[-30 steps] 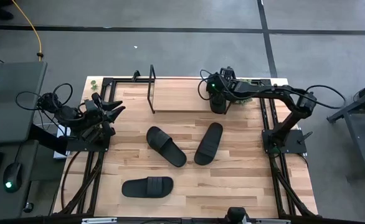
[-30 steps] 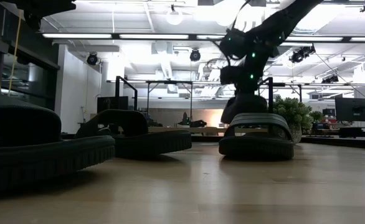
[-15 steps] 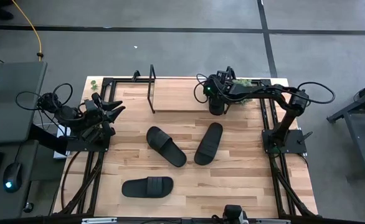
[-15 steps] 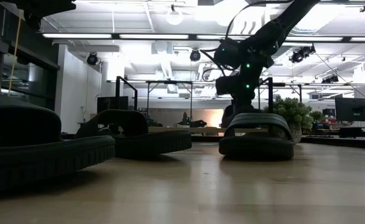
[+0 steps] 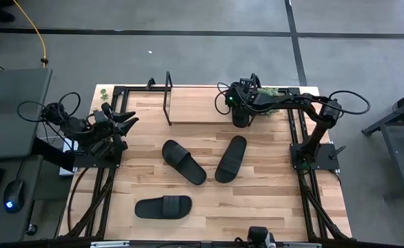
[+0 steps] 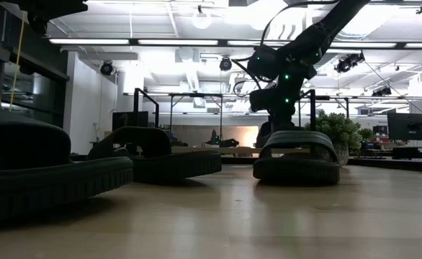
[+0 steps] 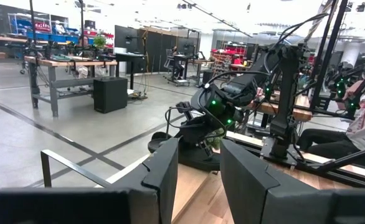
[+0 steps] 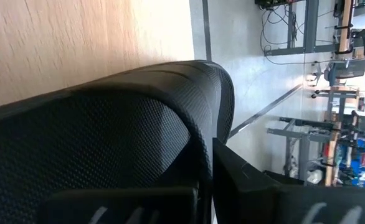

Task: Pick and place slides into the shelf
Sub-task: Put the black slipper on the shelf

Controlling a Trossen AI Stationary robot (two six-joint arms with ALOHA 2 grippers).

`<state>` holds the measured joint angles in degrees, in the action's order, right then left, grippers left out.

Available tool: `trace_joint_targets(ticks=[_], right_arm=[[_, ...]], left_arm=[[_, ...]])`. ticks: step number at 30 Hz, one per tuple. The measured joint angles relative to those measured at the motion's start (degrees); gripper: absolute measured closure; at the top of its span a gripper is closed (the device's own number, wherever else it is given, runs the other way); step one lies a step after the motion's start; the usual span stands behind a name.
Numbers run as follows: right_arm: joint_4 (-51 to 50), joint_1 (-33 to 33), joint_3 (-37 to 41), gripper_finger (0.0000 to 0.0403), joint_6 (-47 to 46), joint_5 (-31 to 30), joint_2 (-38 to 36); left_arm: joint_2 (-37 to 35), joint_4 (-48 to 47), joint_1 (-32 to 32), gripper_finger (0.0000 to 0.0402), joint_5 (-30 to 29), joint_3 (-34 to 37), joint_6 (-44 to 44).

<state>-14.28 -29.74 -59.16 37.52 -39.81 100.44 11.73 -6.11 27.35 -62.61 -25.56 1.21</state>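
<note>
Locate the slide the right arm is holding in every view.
High: held slide at the table's back, over the shelf's right end, under the right arm.
Low: right of centre, mostly behind a nearer slide.
Left wrist: probably the low dark shape at centre.
Right wrist: fills the picture.
Landmark: shelf end frame; not in the right wrist view.

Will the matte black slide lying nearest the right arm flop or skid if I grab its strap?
That matte black slide looks moulded, probably holding shape. Its flat sole shouldn't roll; on the smooth wooden tabletop it may skid.
</note>
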Motion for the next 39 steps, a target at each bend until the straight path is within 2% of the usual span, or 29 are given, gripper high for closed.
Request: trace_joint_targets(ticks=[6, 11, 22, 27, 39], right_arm=[[0.15, -0.18, 0.07, 0.0403, 1.83, -3.3, 0.22], [-0.78, -0.28, 0.07, 0.0399, 1.89, -2.55, 0.17], [-1.49, -0.39, 0.13, 0.0313, 0.9, -2.19, 0.22], [-1.53, -0.39, 0.13, 0.0289, 0.87, -2.23, 0.22], [-2.51, -0.35, 0.13, 0.0283, 1.09, -0.58, -0.78]], left_arm=[[0.0, -0.04, 0.0, 0.0296, 0.0, 0.0, -0.02], [0.0, -0.04, 0.0, 0.0296, 0.0, 0.0, -0.07], [0.0, -0.04, 0.0, 0.0295, 0.0, 0.0, -0.04], [0.0, -0.07, 0.0, 0.0295, 0.0, 0.0, -0.02], [0.0, -0.15, 0.0, 0.0295, 0.0, 0.0, -0.02]])
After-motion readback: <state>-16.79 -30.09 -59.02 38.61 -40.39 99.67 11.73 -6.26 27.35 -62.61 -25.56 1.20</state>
